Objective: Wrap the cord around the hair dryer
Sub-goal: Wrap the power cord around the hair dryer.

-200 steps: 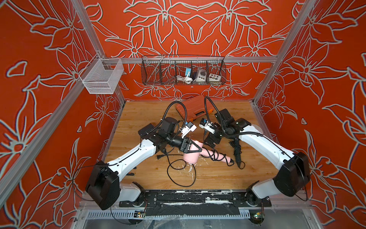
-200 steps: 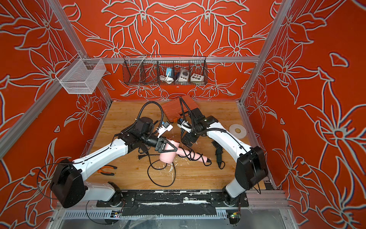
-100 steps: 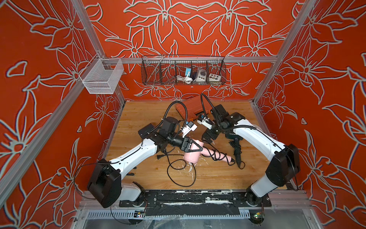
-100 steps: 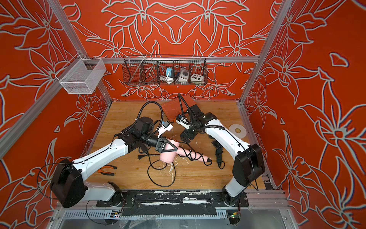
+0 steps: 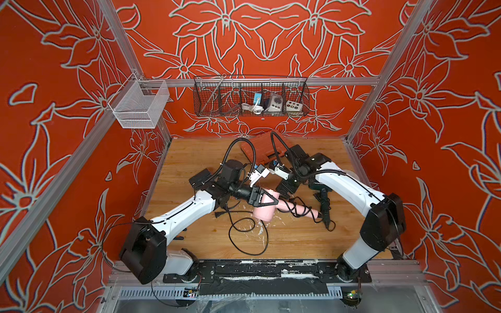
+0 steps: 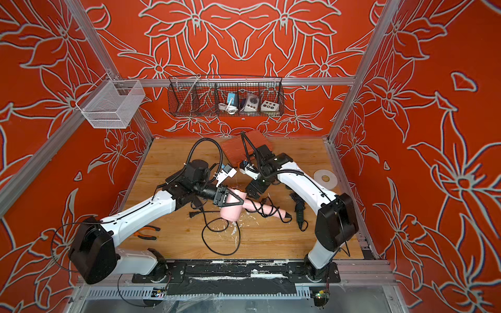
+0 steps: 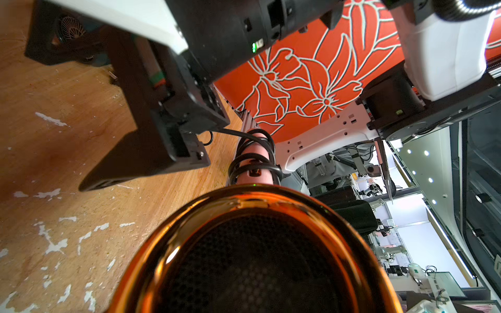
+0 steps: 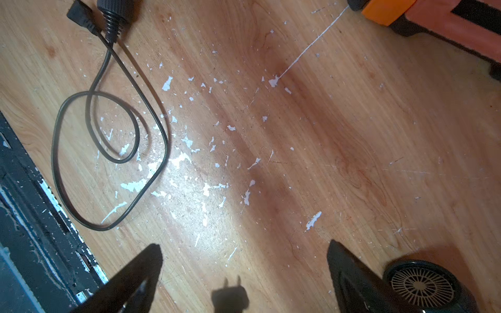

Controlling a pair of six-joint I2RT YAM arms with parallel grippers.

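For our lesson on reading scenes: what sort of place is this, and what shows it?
Likely a robot test cell: left arm and right arm at a wooden tabletop, aluminium frame, orange floral panels, hanging wire basket.

- Black appliance with a round fan grille [image 8: 423,284]: just beside one of the right gripper's fingers [image 8: 352,281].
- Orange tool case [image 5: 267,147]: near those fingers, toward the back wall.
- White tape roll [image 6: 324,177] and orange-handled pliers [image 6: 149,229]: well apart from all fingers.
- Black wire basket [image 5: 250,99] and white mesh basket [image 5: 138,108]: wall-hung, far above the fingers.
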